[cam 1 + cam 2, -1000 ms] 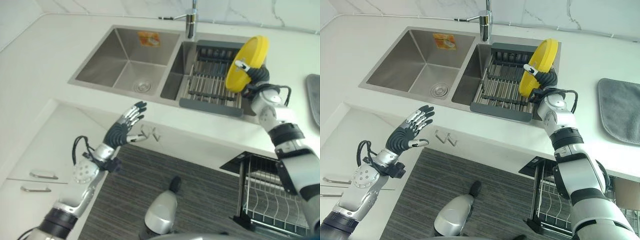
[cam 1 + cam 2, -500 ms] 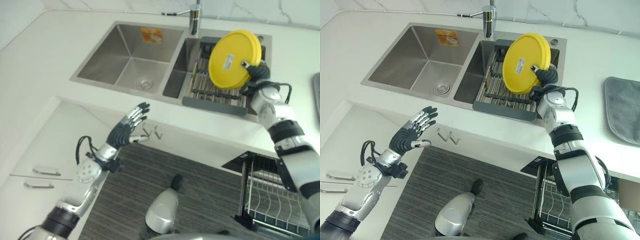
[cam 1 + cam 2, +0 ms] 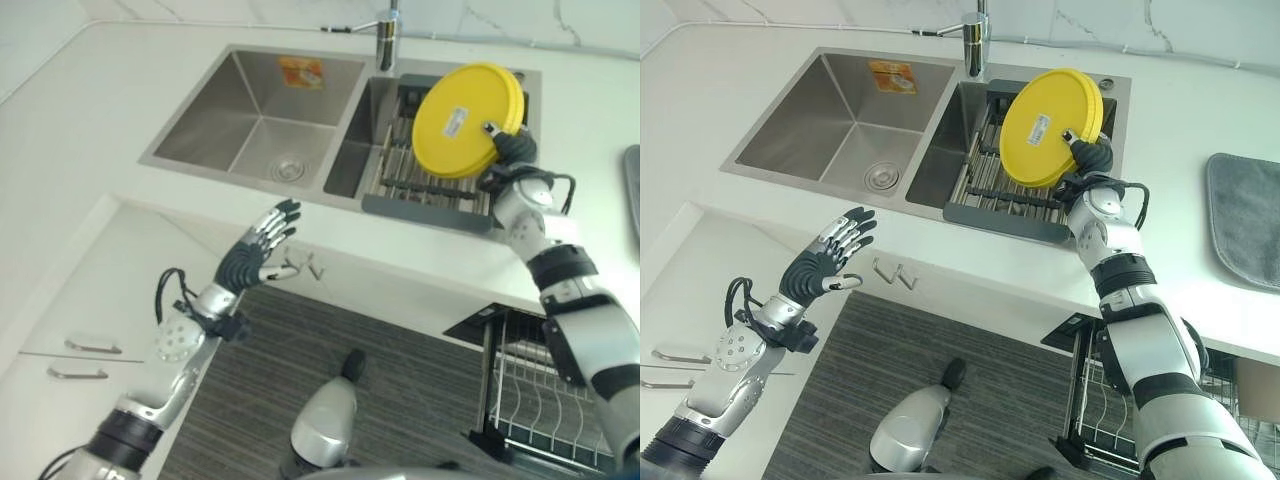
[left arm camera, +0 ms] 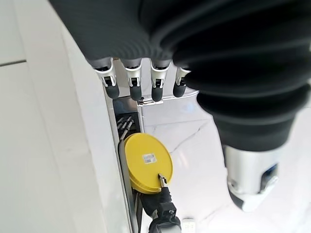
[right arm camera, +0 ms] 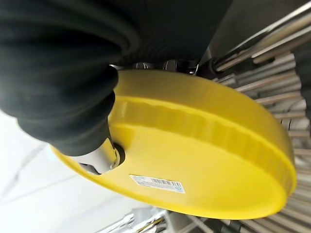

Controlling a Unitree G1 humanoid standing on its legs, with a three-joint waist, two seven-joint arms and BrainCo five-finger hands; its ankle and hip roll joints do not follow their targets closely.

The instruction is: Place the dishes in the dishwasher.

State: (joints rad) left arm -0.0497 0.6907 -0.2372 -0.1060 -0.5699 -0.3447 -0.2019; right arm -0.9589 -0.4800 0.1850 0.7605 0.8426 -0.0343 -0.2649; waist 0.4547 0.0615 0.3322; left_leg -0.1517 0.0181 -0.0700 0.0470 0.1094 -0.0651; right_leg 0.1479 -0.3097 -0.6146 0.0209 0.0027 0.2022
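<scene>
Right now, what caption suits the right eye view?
Right hand lifts a yellow plate over the sink rack.

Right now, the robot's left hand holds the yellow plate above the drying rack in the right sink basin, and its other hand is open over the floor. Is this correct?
Not quite: the right hand holds the yellow plate, as the right eye view shows. It is above the drying rack in the right sink basin, and the left hand is the open one over the floor.

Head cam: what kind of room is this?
Most likely a home kitchen: a steel double sink with a tap set in a white counter, a drying rack in one basin, and a pulled-out wire dishwasher rack below.
</scene>
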